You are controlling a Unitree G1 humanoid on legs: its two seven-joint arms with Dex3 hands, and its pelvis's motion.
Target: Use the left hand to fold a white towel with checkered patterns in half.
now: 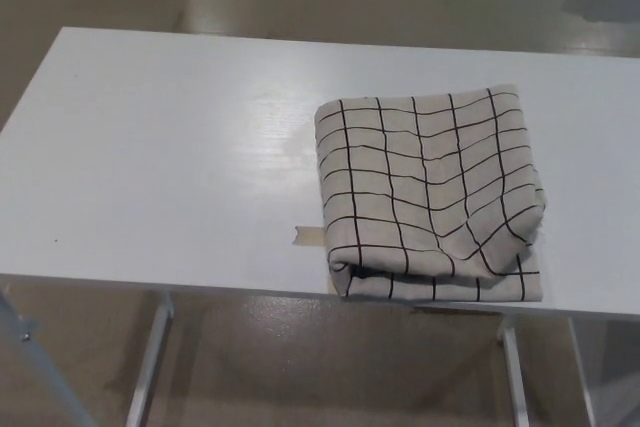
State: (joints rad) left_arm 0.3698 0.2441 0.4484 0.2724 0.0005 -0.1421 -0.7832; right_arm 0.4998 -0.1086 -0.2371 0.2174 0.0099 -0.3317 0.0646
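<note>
A white towel with a black checkered pattern (430, 192) lies folded on the white table (160, 167), right of centre and close to the front edge. Its top layer bulges and wrinkles toward the near right corner. The folded edge runs along its left side. Neither of my hands shows in the head view.
A short strip of tan tape (308, 236) sticks to the table just left of the towel's near corner. White table legs (148, 357) stand below the front edge over a beige floor. A thin metal bar (30, 352) crosses the lower left corner.
</note>
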